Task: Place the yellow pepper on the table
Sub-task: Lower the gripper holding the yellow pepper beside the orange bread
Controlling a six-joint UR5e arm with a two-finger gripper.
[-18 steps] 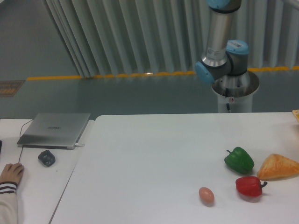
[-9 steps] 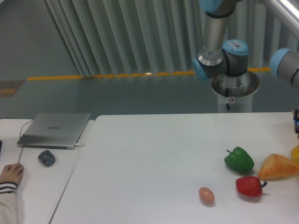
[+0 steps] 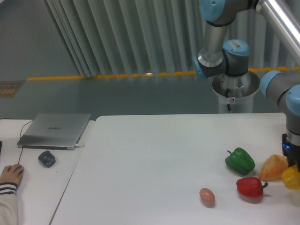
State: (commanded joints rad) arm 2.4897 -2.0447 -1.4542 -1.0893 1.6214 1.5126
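At the far right edge, the yellow pepper (image 3: 290,177) hangs under my gripper (image 3: 292,165), which is shut on it from above. The fingers are mostly hidden behind the pepper and the wrist. The pepper sits low over the white table (image 3: 159,154), right of the red pepper and in front of the bread wedge. I cannot tell whether it touches the tabletop.
A green pepper (image 3: 240,161), a red pepper (image 3: 250,186), an orange-tan bread wedge (image 3: 273,167) and a brown egg (image 3: 207,196) lie on the table's right part. On the left desk are a laptop (image 3: 55,130), a mouse (image 3: 46,158) and a person's hand (image 3: 10,174).
The arm has swung in from the right and come down. The yellow pepper, first out of view, has moved in with the gripper and dropped lower, beside the bread wedge.
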